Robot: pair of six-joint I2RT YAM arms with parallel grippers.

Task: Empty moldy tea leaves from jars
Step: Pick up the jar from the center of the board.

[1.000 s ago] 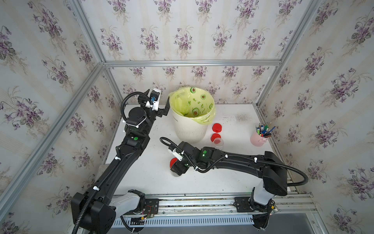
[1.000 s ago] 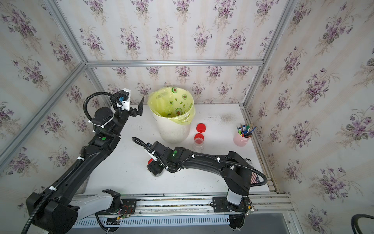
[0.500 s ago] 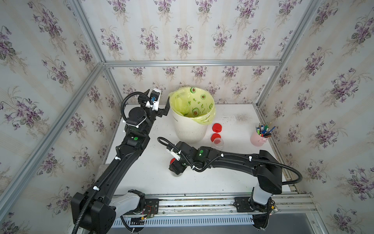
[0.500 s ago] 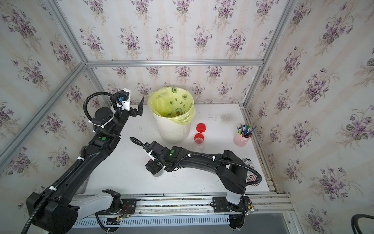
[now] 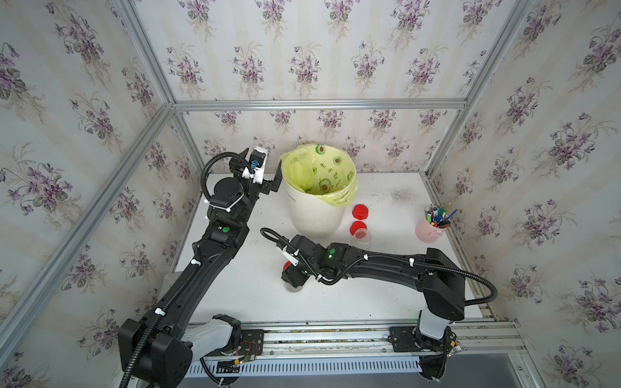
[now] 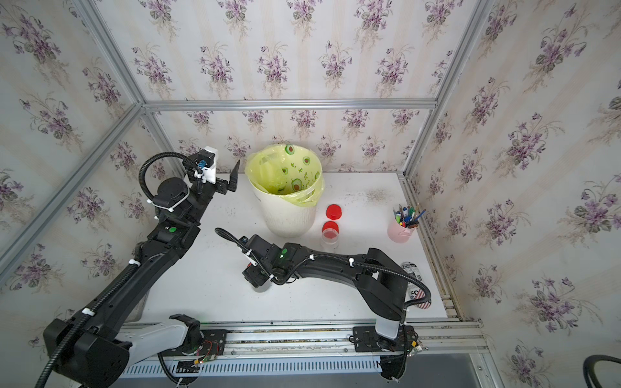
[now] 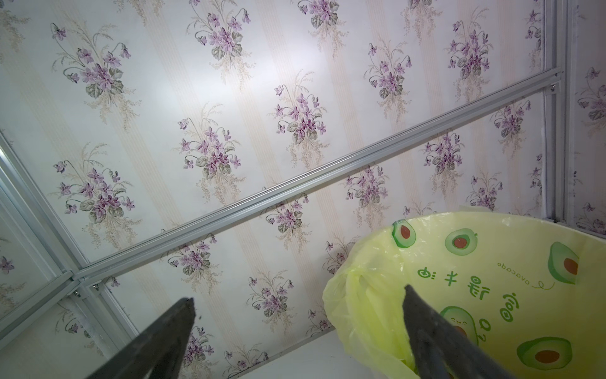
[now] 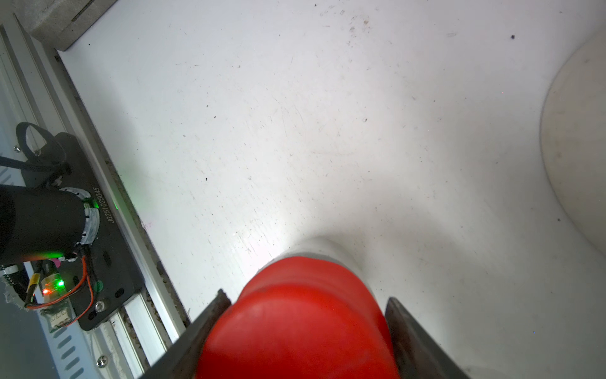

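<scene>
1. Your right claw point(image 8: 306, 298) brackets the red cap point(image 8: 295, 334) of a jar point(image 5: 292, 289) standing on the table point(image 5: 252, 302), 7 o'clock from the bin point(image 5: 312, 218); whether it clamps, I cannot tell.
2. Your left claw point(image 7: 298, 293) gapes empty, so twisting may spin or topple the unbraced jar.

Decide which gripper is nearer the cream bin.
Left. The left gripper hovers beside the rim of the cream bin; the right gripper is well in front of it, straddling a red-capped jar.

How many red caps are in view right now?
3. One red cap lies on the table beside the bin; a second cap is just in front of it, at a clear jar; a third cap sits inside the right gripper. More may be hidden.
</scene>
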